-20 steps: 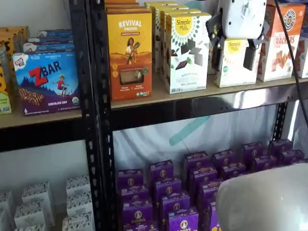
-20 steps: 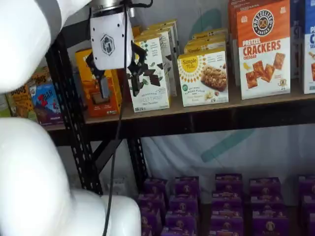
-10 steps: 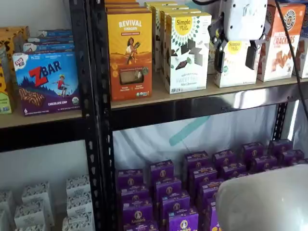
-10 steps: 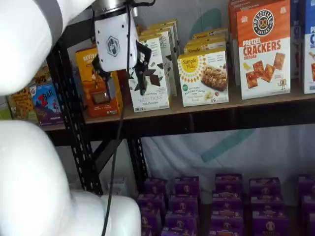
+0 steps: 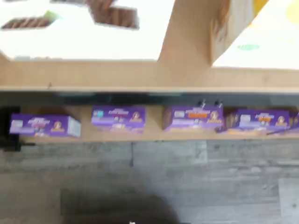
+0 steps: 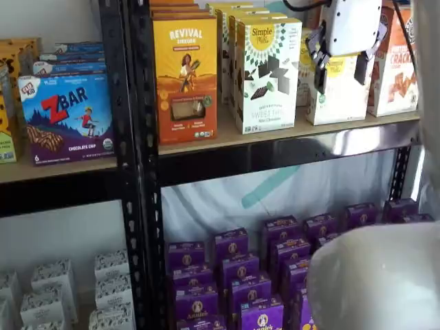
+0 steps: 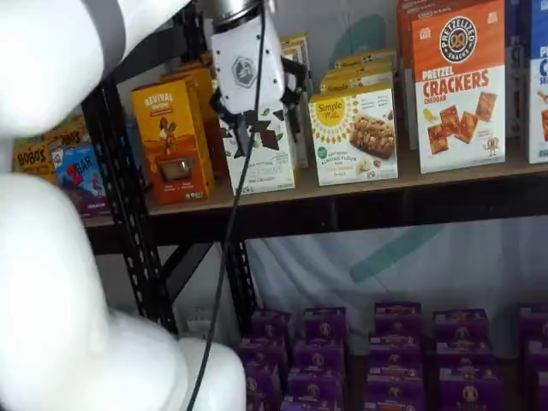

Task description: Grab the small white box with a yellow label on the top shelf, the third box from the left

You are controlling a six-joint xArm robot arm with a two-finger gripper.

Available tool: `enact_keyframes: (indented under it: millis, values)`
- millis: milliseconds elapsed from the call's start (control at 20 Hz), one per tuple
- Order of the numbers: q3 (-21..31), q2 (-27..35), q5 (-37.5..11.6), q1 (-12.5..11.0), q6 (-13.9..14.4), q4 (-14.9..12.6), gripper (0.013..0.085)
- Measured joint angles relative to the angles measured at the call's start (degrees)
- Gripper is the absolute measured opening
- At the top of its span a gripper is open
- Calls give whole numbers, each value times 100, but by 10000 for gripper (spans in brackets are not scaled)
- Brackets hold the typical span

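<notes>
Shelf views: gripper (image 6: 340, 69) hanging before small white box (image 6: 344, 93) on top shelf (image 6: 275, 137), jaws spread wide, tall carton (image 6: 265, 75) at 9 o'clock.

An orange Revival box (image 6: 185, 79) stands upright at nine o'clock of a taller white Simple Mills box (image 6: 267, 74) with black shapes. A Pretzel Crackers carton (image 7: 458, 86) stands toward three o'clock. A blue ZBar box (image 6: 67, 117) sits on the neighbouring bay, and purple boxes (image 6: 240, 275) crowd the lower level in rows.
</notes>
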Motion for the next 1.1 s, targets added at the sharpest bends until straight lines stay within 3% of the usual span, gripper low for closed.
enact_keyframes:
  millis: [300, 550, 850, 1100]
  values:
    - [-348, 573, -487, -628, -578, 190, 850]
    - [-681, 960, -635, -1001, -932, 399, 850]
    - [-1009, 1269, -613, -1231, -1156, 530, 850]
    - [-1118, 1411, -643, -1272, -1202, 515, 850]
